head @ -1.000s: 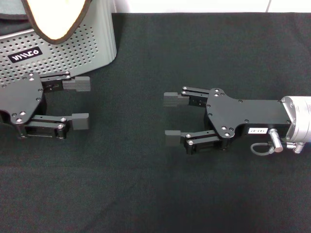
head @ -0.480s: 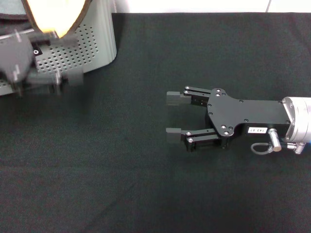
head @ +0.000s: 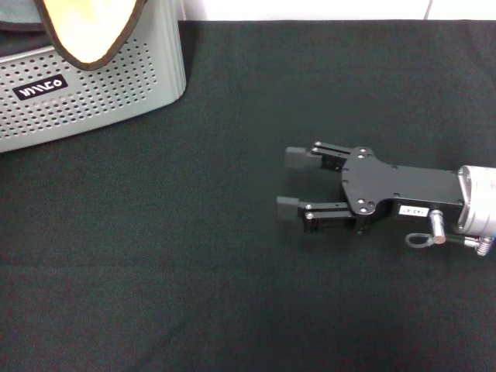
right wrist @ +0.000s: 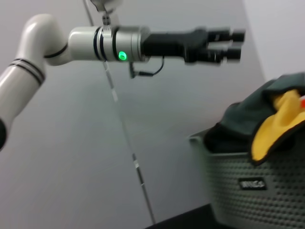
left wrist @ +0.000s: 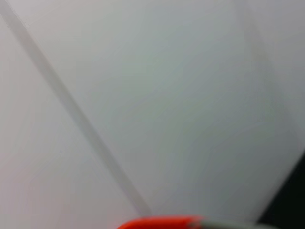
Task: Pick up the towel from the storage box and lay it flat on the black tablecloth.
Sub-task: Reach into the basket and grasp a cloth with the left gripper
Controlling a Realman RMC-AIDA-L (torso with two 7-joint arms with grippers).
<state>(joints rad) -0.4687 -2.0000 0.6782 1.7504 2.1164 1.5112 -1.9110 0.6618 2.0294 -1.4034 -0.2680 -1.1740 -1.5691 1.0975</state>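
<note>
Right tool (head: 285, 180) gapes empty; left tool (right wrist: 233, 44) seemingly open.

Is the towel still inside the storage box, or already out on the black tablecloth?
Still in the storage box: the towel hangs over its rim, not on the black tablecloth.

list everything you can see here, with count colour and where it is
perforated plastic storage box: one, light grey-green with a black logo label, far left corner of the table
fluffy towel: one, yellow-orange with dark edge trim, draped over the box's front rim
plain cloth: one, dark grey, heaped in the box beside the towel
finely textured tablecloth: one, black, covering the table
wall: light grey, behind the box
left gripper: one, black on a white arm, raised in the air above the box, seen from the right wrist view
right gripper: one, black, open, low over the tablecloth at right
</note>
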